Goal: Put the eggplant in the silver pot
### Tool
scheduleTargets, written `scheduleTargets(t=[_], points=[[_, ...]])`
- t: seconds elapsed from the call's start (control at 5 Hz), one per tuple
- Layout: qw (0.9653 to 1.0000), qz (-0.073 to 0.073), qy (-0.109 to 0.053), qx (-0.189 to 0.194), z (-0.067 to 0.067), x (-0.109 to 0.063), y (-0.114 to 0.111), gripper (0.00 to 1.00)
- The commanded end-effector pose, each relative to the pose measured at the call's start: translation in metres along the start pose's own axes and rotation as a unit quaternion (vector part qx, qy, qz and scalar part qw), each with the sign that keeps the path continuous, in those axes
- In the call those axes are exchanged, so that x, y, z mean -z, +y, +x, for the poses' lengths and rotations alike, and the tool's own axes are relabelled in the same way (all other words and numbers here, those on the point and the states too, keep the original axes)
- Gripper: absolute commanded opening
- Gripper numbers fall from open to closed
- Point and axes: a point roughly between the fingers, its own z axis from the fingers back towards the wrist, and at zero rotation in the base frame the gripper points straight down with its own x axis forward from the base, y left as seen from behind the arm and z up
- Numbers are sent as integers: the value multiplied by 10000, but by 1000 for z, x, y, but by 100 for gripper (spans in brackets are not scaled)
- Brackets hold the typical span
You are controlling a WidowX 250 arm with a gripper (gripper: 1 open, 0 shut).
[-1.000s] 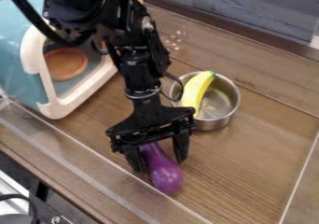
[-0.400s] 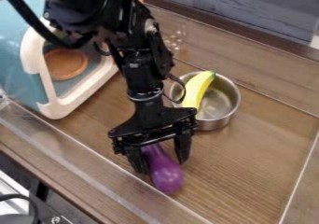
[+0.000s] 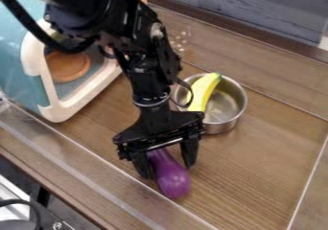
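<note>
The glossy purple eggplant point(image 3: 170, 176) lies on the wooden table near the front edge. My gripper point(image 3: 161, 157) points straight down over its upper end, open, with one black finger on each side of it. The upper part of the eggplant is hidden behind the fingers. The silver pot point(image 3: 221, 107) stands to the upper right of the gripper, a short way off, with a yellow banana point(image 3: 204, 90) leaning in it.
A teal-and-white toy microwave point(image 3: 49, 71) stands at the left with its door open. The table point(image 3: 269, 167) has a raised clear rim along the front and right sides.
The arm has shifted very slightly; the gripper stays open around the eggplant, which has also moved slightly.
</note>
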Motion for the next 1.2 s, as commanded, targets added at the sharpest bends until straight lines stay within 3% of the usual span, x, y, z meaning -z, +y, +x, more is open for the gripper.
scheduleTargets(t=[0.0,1.0], points=[[9994,-187,-277,61,2,-9,-7,100],[9977,-8,-675,86,1,-11,-9,100]])
